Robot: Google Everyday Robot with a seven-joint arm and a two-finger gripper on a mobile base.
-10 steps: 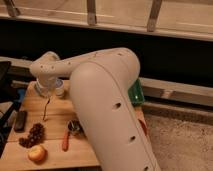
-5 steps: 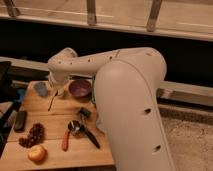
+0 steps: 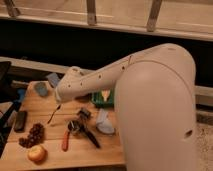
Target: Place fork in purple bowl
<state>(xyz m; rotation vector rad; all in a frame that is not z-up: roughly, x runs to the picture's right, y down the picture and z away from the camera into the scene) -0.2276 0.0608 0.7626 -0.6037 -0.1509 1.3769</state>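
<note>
- While the gripper (image 3: 58,104) stays hidden under the white arm (image 3: 95,82), its jaws are clamped on the fork (image 3: 53,114).
- Fork hangs tilted just below it.

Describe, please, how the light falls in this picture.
Camera view: dim, warm light; the wooden table is evenly lit, the wall behind nearly black; the gripper, above the table's left half, holds the fork, a dark silhouette; no glare on the arm.
</note>
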